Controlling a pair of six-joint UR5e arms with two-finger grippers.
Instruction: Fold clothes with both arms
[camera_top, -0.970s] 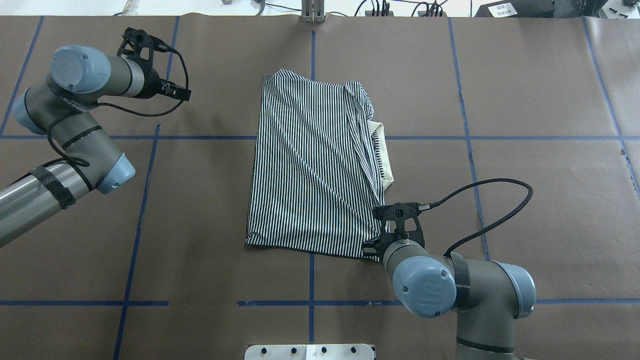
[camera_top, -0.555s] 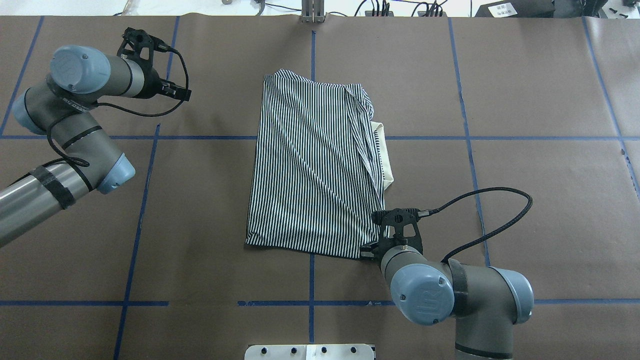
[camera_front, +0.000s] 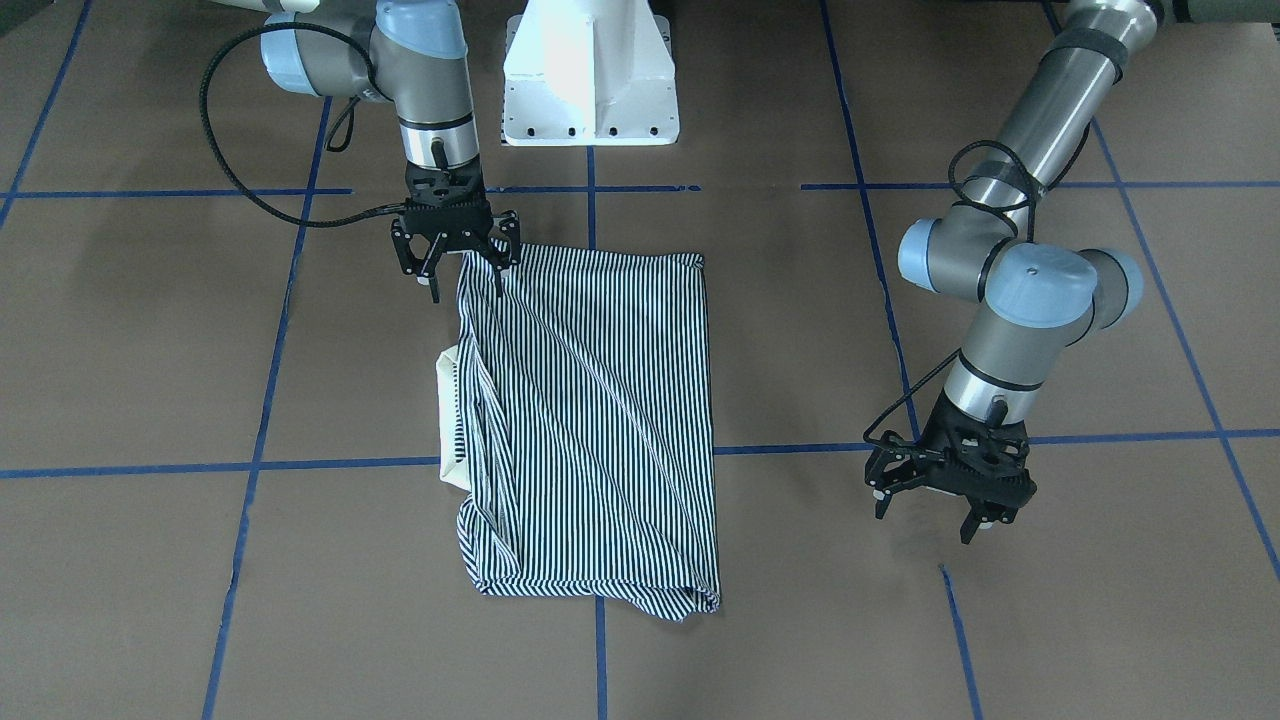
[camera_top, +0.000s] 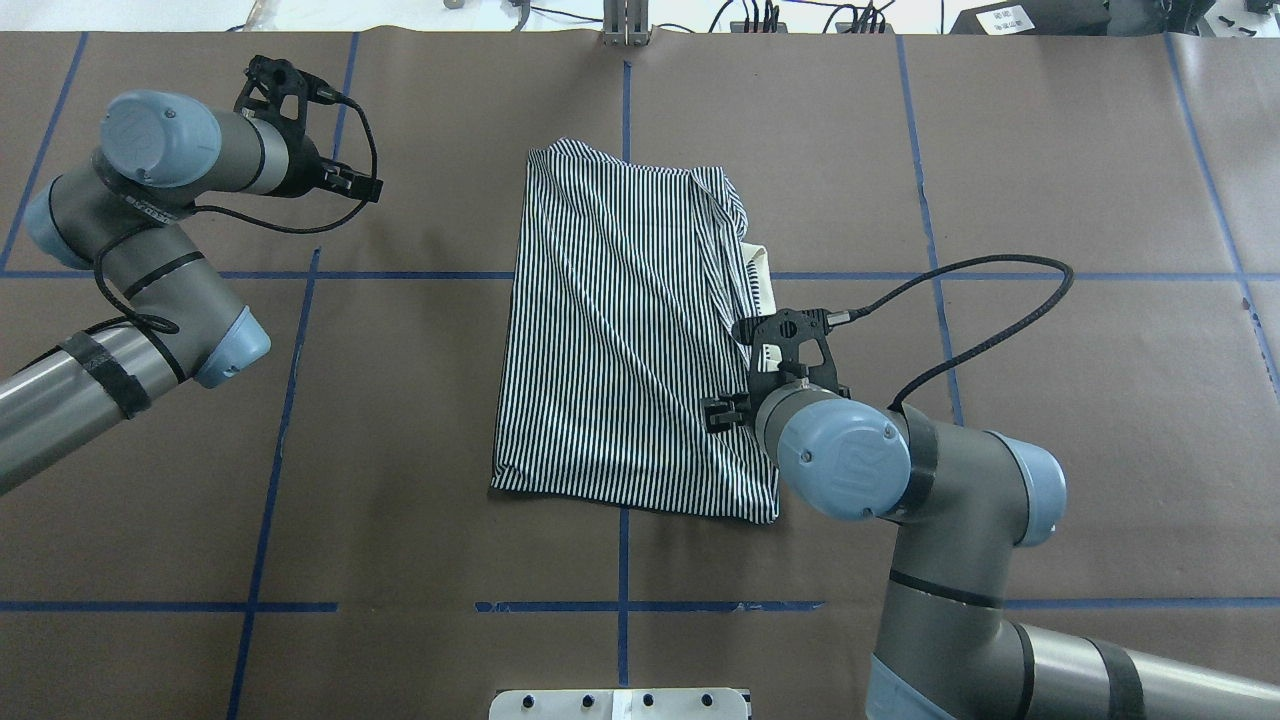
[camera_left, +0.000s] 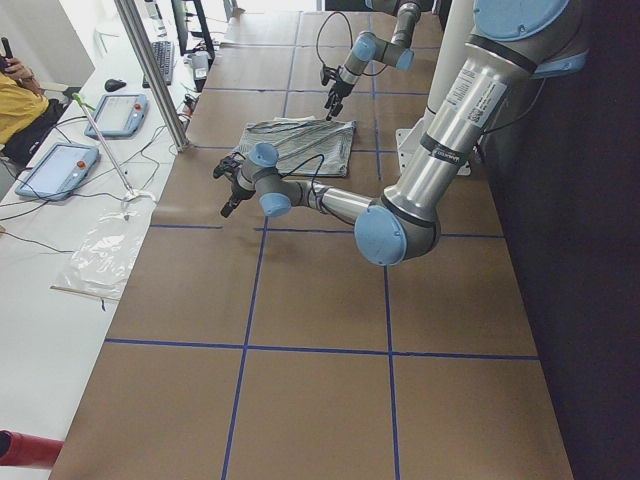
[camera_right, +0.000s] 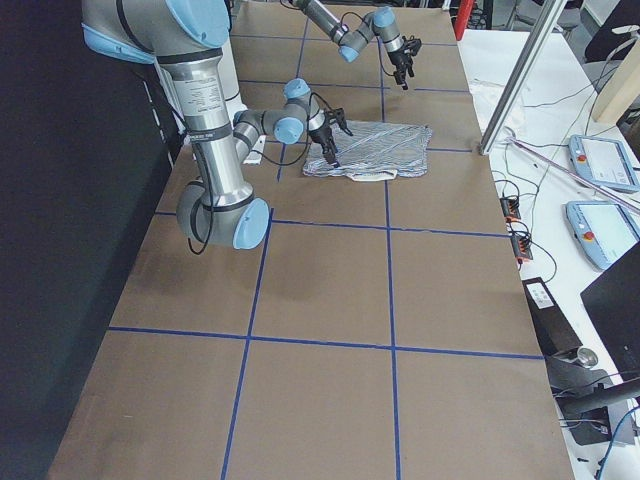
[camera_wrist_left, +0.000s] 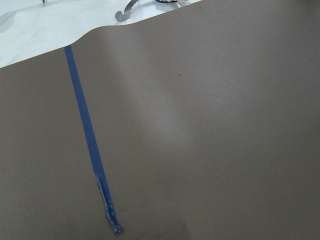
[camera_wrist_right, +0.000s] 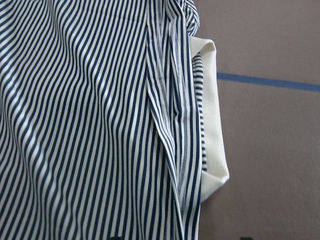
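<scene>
Above polo shirt (camera_front: 600, 420) corner | right gripper (camera_front: 465, 280) splayed wide, empty

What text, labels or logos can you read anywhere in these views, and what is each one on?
"UR": logo on the blue joint cap of the right arm.
Dark print on the left arm, on its grey housing: too blurred to read.
White label on the black box beyond the table's far edge: too small to read.
Striped shirt: no lettering shows.
</scene>
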